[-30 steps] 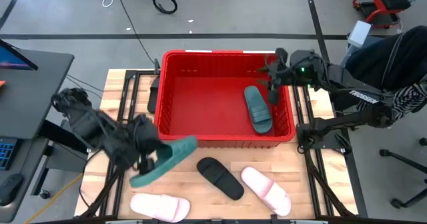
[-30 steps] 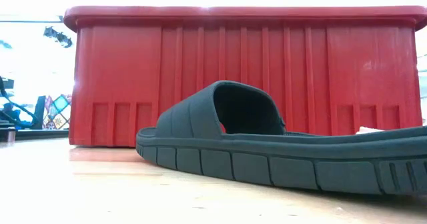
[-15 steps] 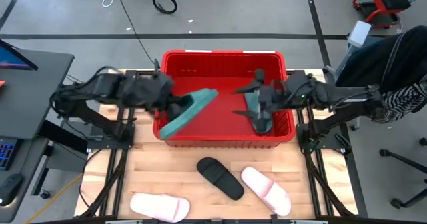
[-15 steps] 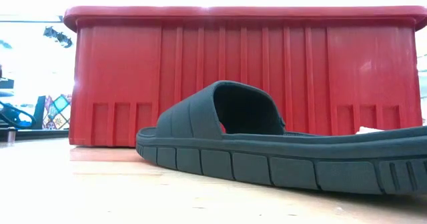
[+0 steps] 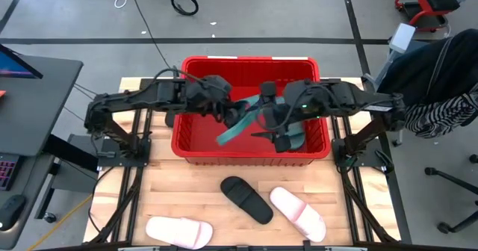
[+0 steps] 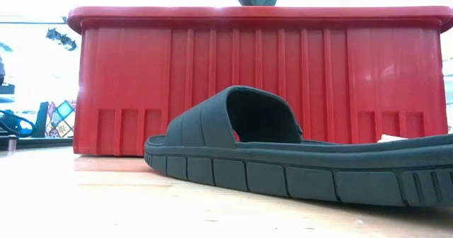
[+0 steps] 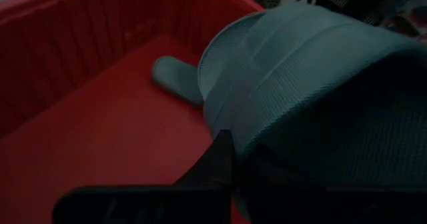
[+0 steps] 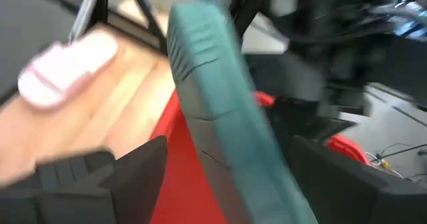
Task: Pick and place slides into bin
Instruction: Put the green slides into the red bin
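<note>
My left gripper [image 5: 233,116] was clamped on a teal green slide [image 5: 240,122], tilted over the red bin [image 5: 196,143]. My right gripper [image 5: 275,128] stood beside it, jaws spread wide, holding nothing.

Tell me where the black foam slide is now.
In the high view, the black foam slide lies on the wooden table, in front of the red plastic bin and beside a pale pink slide.

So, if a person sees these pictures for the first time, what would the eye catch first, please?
First, the big red bin at the middle of the table, with both arms reaching over it. The left gripper holds a teal slide tilted in the air above the bin, and the right gripper, jaws open, is close beside it over a second teal slide lying inside. In front of the bin, a black slide and two pink slides lie on the wooden table.
</note>
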{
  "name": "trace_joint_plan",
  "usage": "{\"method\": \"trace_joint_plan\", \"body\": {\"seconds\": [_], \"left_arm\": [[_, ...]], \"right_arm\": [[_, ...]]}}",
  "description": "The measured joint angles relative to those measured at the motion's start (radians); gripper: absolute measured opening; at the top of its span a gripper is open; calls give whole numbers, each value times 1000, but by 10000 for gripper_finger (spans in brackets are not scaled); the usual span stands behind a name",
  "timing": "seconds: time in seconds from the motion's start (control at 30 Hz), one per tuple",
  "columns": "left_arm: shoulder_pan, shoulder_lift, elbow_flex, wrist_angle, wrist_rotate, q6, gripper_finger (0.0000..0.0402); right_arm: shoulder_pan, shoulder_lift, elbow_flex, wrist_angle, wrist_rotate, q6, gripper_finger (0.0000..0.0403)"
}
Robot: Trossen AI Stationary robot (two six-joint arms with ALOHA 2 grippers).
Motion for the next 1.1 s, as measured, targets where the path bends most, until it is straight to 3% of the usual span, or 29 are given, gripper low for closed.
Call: {"method": "trace_joint_plan", "body": {"seconds": [0.13,0.27,0.4,0.53,0.77,0.93,1.1], "left_arm": [[11,15,0,49,72,2,15],[9,19,0,41,75,24,30],[8,19,0,41,73,34,20],[8,19,0,49,72,73,15],[10,17,0,104,74,114,55],[29,-1,0,106,78,131,87],[54,-61,0,101,113,152,151]], "right_arm": [[-15,27,1,-31,8,-72,314],[-34,35,1,-29,9,-96,301],[-54,35,1,-29,0,-128,271],[-73,35,1,-32,-45,-144,215],[-106,40,1,-42,-157,-89,84],[-134,40,1,-44,-241,-39,80],[-184,40,1,-125,-283,51,80]]}}
